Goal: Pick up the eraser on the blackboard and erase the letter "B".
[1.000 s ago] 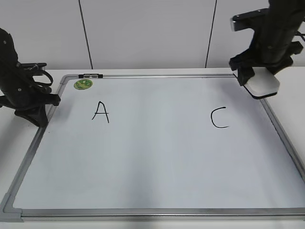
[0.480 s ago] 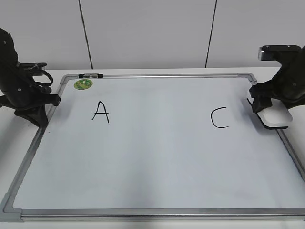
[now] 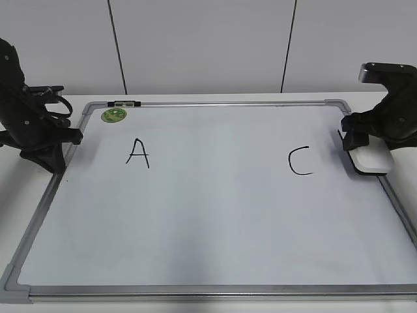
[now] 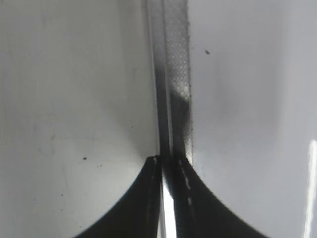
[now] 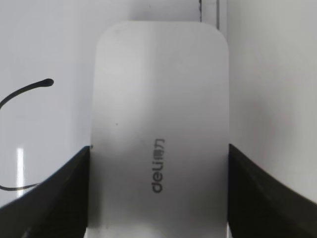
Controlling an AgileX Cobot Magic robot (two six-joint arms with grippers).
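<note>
The eraser (image 3: pixel 370 160) was held at the right edge of the frame, pinched between the fingers of the right gripper (image 5: pixel 158 191), just right of the letter "C" (image 3: pixel 300 161) and over the right rail of the blackboard (image 3: pixel 215 222). Compared with half a second before, it had been drawn slightly back and up the frame, its outer end no longer reaching as far past the rail. No letter "B" was to be seen between the "A" (image 3: pixel 137 152) and the "C". The board's centre and lower half lay bare. At the left edge, the left gripper (image 4: pixel 167 166) was pressed together above the frame rail, on the worktop (image 3: pixel 39 107) side.
</note>
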